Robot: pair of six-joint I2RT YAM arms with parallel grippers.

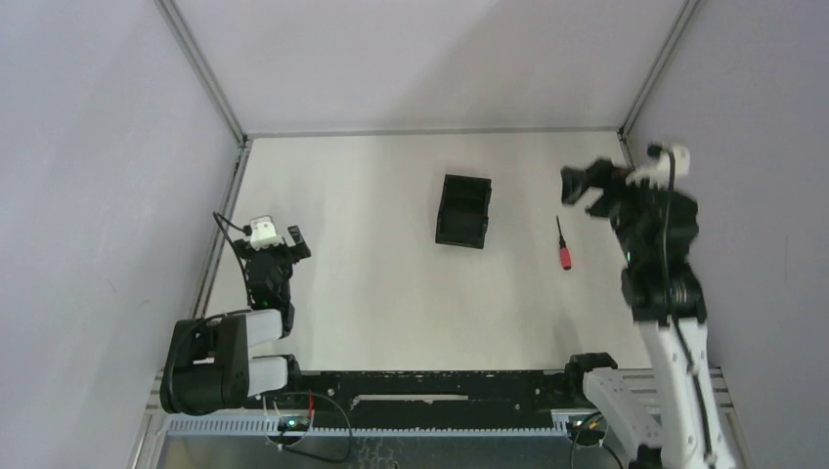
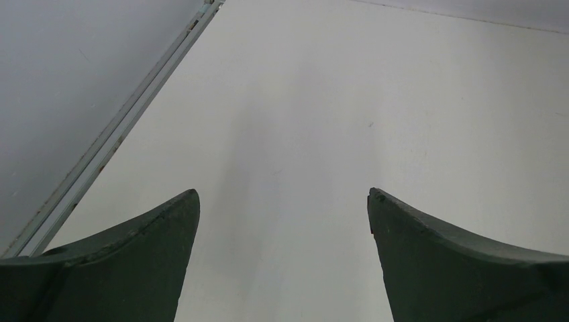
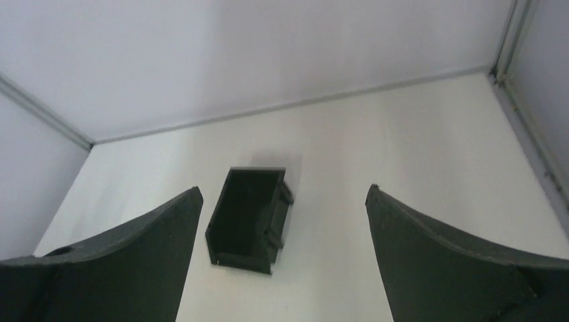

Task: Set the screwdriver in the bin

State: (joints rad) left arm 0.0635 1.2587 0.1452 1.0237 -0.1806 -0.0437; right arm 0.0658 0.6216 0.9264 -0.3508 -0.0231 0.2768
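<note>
The screwdriver (image 1: 562,244), with a red handle and thin dark shaft, lies flat on the white table right of the bin (image 1: 462,210). That small black open-top bin stands near the table's middle, and in the right wrist view the bin (image 3: 248,218) shows empty between the fingers. My right gripper (image 1: 585,191) hangs open above the table, just beyond and right of the screwdriver, holding nothing. The screwdriver is out of the right wrist view. My left gripper (image 1: 282,246) sits open at the left side, far from both, over bare table (image 2: 302,134).
Grey enclosure walls stand round the table, with metal frame rails (image 1: 220,234) along the left edge and another rail (image 1: 430,132) along the back. A black bar with cables (image 1: 430,386) runs along the near edge between the arm bases.
</note>
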